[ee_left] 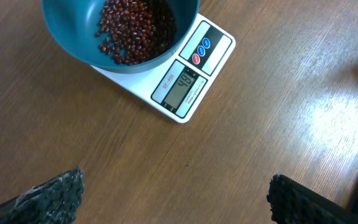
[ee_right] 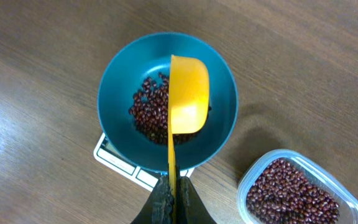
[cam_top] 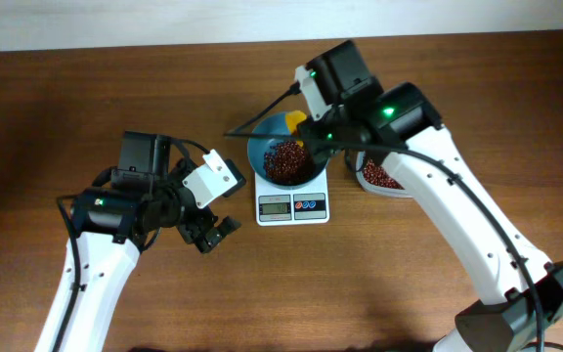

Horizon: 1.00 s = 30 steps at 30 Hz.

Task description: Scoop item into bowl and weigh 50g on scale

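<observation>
The teal bowl [cam_top: 286, 161] stands on the white scale [cam_top: 293, 206] and holds a pile of red-brown beans [cam_top: 285, 162]. In the left wrist view the scale's display [ee_left: 182, 86] shows digits under the bowl [ee_left: 73, 37]. My right gripper [ee_right: 174, 194] is shut on the thin handle of a yellow scoop [ee_right: 188, 96], held tipped on its side over the bowl [ee_right: 225, 118] and its beans [ee_right: 151, 112]. The scoop [cam_top: 296, 121] shows at the bowl's far rim from overhead. My left gripper [ee_left: 176, 196] is open and empty over bare table, left of the scale [cam_top: 213, 233].
A clear plastic container [ee_right: 297, 190] full of beans stands to the right of the scale, partly hidden under the right arm in the overhead view [cam_top: 379, 177]. The table is brown wood with a pale wall edge at the back.
</observation>
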Each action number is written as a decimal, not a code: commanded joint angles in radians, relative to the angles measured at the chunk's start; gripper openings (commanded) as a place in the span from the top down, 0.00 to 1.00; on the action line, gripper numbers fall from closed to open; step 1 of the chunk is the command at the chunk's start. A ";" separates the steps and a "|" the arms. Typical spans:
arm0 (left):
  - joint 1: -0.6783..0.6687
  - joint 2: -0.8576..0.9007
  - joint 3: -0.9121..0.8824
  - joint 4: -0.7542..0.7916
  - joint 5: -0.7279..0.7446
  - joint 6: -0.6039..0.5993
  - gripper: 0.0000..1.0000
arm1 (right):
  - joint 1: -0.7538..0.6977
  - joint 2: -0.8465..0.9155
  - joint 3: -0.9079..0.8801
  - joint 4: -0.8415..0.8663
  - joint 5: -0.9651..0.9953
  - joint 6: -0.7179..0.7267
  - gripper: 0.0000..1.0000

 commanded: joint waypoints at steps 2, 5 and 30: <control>-0.002 -0.016 0.017 0.001 0.018 -0.013 0.01 | 0.003 0.019 0.029 -0.025 0.059 -0.006 0.96; -0.002 -0.016 0.017 0.001 0.018 -0.013 0.01 | 0.011 0.022 0.032 -0.043 0.174 -0.006 0.96; -0.002 -0.016 0.017 0.001 0.018 -0.013 0.01 | -0.053 0.012 0.056 -0.044 -0.054 0.081 0.96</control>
